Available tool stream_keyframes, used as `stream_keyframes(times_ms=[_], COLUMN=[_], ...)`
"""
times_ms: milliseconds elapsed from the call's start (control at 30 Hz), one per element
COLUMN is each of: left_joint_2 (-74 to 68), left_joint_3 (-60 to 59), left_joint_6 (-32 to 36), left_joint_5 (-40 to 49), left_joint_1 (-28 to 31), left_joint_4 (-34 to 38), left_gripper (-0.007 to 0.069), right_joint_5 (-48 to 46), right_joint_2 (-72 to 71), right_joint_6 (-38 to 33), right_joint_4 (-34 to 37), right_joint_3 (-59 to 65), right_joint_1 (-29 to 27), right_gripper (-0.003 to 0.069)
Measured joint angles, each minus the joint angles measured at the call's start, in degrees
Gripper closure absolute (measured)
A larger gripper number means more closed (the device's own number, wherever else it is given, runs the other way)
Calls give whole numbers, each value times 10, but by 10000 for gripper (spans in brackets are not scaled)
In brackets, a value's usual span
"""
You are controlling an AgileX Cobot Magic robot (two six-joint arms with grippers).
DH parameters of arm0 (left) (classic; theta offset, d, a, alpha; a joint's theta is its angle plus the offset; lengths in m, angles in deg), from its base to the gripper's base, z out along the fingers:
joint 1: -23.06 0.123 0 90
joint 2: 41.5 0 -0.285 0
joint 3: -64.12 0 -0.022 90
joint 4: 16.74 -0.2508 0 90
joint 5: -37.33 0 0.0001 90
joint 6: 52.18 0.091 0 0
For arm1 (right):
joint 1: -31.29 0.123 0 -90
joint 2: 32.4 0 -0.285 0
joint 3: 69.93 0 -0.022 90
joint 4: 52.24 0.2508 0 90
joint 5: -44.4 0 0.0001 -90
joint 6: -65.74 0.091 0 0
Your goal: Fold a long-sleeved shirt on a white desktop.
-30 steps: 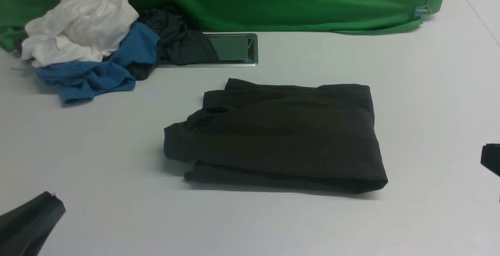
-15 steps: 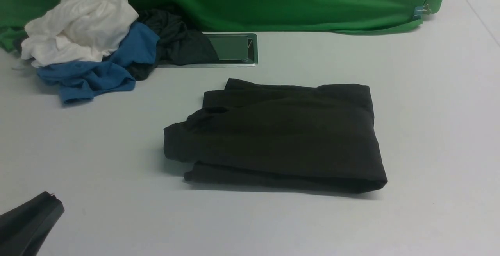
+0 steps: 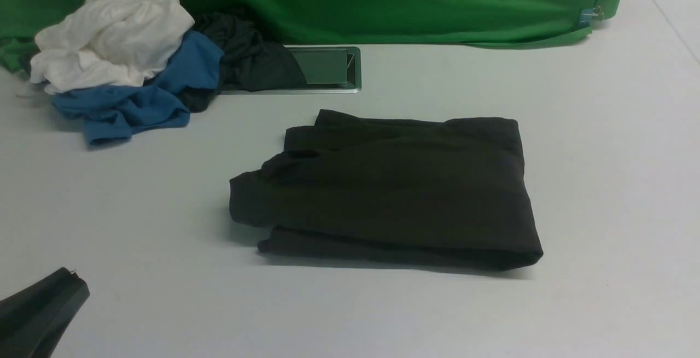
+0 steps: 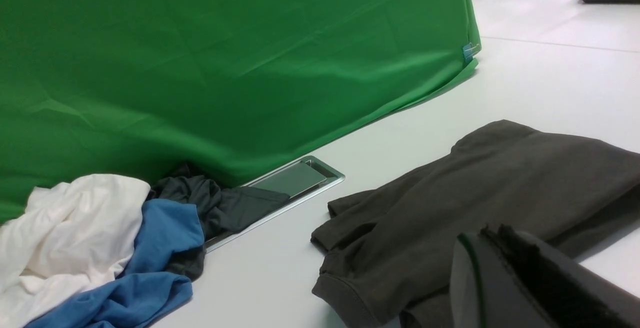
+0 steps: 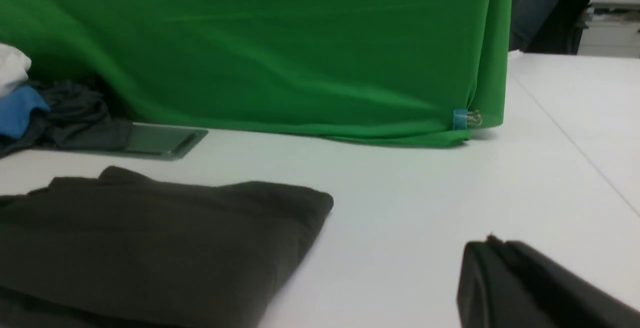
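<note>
On the desk (image 3: pixel 601 183), shirt (image 3: pixel 391 194) lies folded.
Both grippers sit clear of it, likely because folding looks finished; both are shut.

white desktop (image 3: pixel 601 128), folded long-sleeved shirt (image 3: pixel 394 194), clothes pile (image 3: pixel 126 63)

The long-sleeved shirt (image 3: pixel 388 194) lies folded, so its chest and neck are turned under and out of sight, and the right wrist view cuts it off at the edge. The left tool (image 3: pixel 38 314) is cut off by the frame corner nearer than the shirt, its jaws shut. Beyond the shirt, a dark garment (image 3: pixel 251 57) covers part of the metal-framed hatch (image 3: pixel 328 68).
</note>
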Motion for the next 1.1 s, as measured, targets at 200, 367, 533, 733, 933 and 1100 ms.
stream_keyframes(times_ms=[200,367,533,733,933,1100], left_joint_2=[0,0,0,0,0,0], left_joint_3=[0,0,0,0,0,0], left_joint_6=[0,0,-1,-1,-1,-1], left_joint_5=[0,0,0,0,0,0], left_joint_1=[0,0,0,0,0,0], left_joint_4=[0,0,0,0,0,0], left_gripper=[603,603,603,603,603,603], right_joint_5=[-19,-54,-59,-60,-60,-60], right_joint_2=[-1,-2,-3,-4,-4,-4], right_joint_6=[-41,-89,-113,-117,-117,-117], right_joint_4=[7,41,49,50,51,51], right_joint_3=[0,0,0,0,0,0], right_joint_1=[0,-12,-21,-21,-21,-21], right_gripper=[627,627,625,615,603,594])
